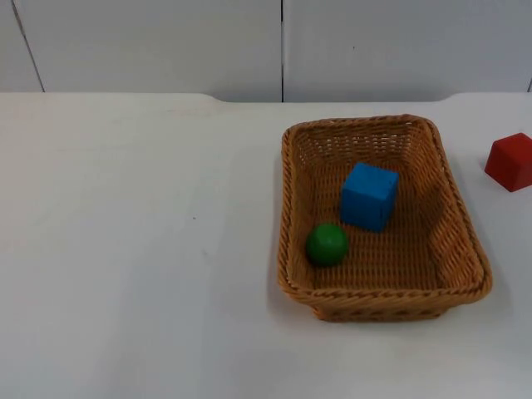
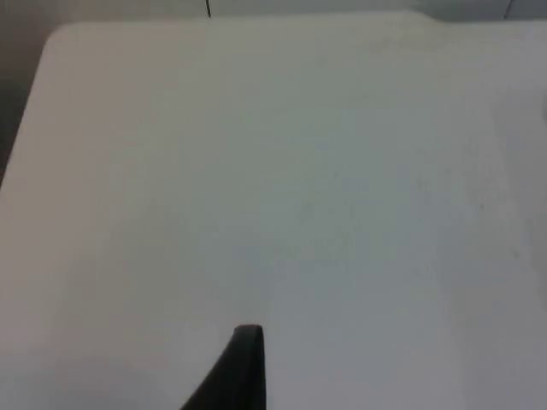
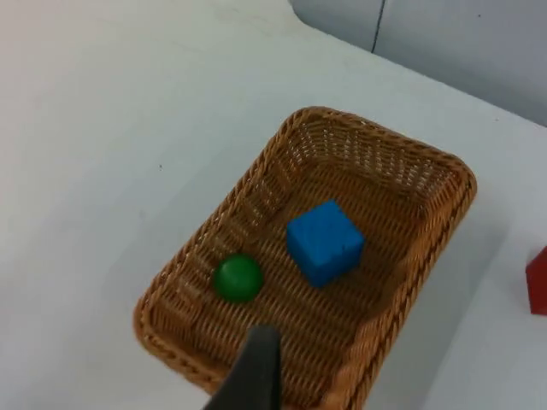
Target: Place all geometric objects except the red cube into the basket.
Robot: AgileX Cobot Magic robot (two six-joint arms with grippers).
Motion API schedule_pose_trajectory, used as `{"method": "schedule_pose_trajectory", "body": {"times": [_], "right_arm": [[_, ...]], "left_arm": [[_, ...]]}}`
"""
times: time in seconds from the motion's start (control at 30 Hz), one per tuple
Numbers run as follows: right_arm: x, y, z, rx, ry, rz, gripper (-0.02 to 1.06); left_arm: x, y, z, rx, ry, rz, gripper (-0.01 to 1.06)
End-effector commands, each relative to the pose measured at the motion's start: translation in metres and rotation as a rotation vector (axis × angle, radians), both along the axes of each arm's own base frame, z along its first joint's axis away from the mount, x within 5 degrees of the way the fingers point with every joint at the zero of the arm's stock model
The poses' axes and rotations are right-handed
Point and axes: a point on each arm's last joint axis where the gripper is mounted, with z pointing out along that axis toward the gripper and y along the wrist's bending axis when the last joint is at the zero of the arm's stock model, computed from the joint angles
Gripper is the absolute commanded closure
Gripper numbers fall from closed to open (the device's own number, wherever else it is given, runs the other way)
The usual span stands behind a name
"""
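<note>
A brown wicker basket (image 1: 287, 208) stands right of the table's middle. Inside it lie a blue cube (image 1: 368, 195) and, beside it toward the front left, a green ball (image 1: 327, 244). A red cube (image 1: 509, 161) rests on the table to the right of the basket, apart from it. My right gripper (image 3: 261, 342) hangs high over the basket (image 3: 385, 141), looking down on the blue cube (image 3: 324, 242), the green ball (image 3: 237, 278) and the edge of the red cube (image 3: 538, 280). My left gripper (image 2: 248, 342) waits above bare white table.
The grey partition wall (image 1: 166, 41) closes off the back of the white table (image 1: 125, 249). A wide stretch of table top lies to the left of the basket. The table's rounded corner (image 2: 51, 34) appears in the left wrist view.
</note>
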Motion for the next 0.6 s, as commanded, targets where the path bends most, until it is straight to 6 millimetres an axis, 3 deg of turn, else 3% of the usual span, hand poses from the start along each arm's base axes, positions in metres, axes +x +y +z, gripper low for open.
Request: {"method": "schedule_pose_trajectory", "body": {"times": [0.0,0.3,0.37,0.57], "right_arm": [[-0.022,-0.011,-0.001,0.043,-0.038,-0.008,0.20],[-0.089,-0.047,-0.011,0.117,-0.166,-0.008,0.20],[-0.096,-0.051,-0.012,0.123,-0.177,-0.008,0.20],[-0.126,-0.068,-0.019,0.112,-0.179,-0.010,0.20]], "left_arm": [[-0.016,0.000,0.002,-0.006,-0.049,0.000,0.00],[-0.071,-0.002,-0.002,-0.016,-0.162,-0.020,0.00],[-0.076,-0.001,-0.003,-0.016,-0.176,-0.020,0.00],[-0.085,-0.002,-0.036,-0.022,-0.182,-0.024,0.00]]}}
